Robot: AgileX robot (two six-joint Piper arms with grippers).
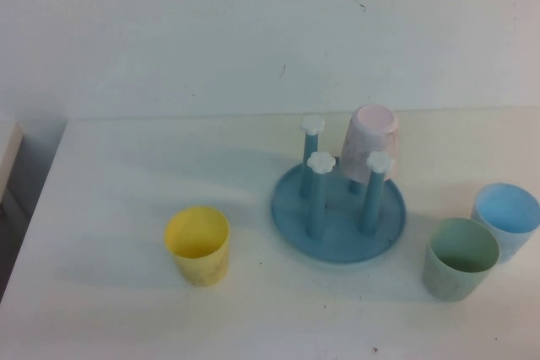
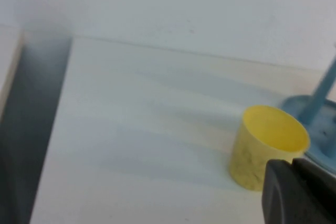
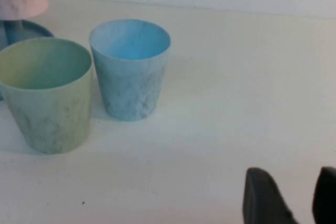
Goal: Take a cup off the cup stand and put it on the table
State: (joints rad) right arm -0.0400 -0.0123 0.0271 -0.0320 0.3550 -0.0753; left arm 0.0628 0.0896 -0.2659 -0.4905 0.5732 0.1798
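I see the cup [image 3: 44,95] upright on the surface [image 3: 236,103], at upper left of my right end effector [image 3: 295,195], which is spread and empty. The left end effector [image 2: 299,192] is at lower right beside the yellow cup [image 2: 268,145]; its state I cannot tell.

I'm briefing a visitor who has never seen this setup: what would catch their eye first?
The blue cup stand sits mid-table, a pink cup upside down on a back peg. A yellow cup stands to its left; the mint-green cup and a light blue cup stand upright together to its right. The right gripper hangs open near those two; the left gripper hangs beside the yellow cup.
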